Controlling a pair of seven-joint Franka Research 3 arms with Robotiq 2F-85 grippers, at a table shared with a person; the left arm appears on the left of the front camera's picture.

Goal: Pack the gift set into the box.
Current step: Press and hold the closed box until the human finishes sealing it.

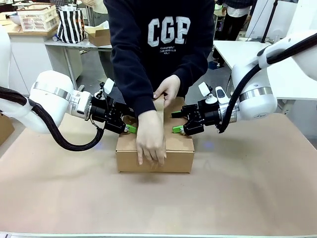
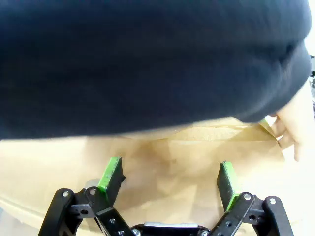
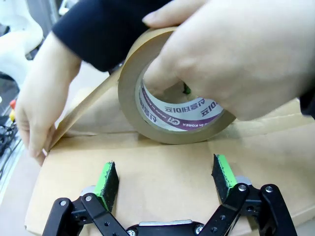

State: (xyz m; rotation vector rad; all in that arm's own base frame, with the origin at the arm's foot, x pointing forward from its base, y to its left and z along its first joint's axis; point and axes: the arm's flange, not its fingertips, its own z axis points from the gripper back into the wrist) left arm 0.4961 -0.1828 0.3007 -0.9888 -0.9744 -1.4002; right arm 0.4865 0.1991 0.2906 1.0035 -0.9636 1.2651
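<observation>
Left gripper [image 1: 130, 128], fingers apart, presses on the box [image 1: 154, 148] top from 9 o'clock; right gripper [image 1: 176, 130], also spread and holding nothing, presses from 3 o'clock. Both appear placed to pin the flaps flat while the person seals the seam. Box sits mid-table [image 1: 59, 198], closed, between the grippers. One hand [image 1: 151, 144] smooths the tape strip [image 3: 83, 115] over the near edge at 6 o'clock; the other hand [image 1: 167, 90] draws the tape roll [image 3: 172, 123] back towards 12 o'clock. Box: plain brown corrugated card, rectangular, matte. Tape: smooth tan ribbon on a ring core printed white and purple. Pads [image 2: 112, 174]: green, flat, on black linkage fingers. Table cover: dull brown sheet
</observation>
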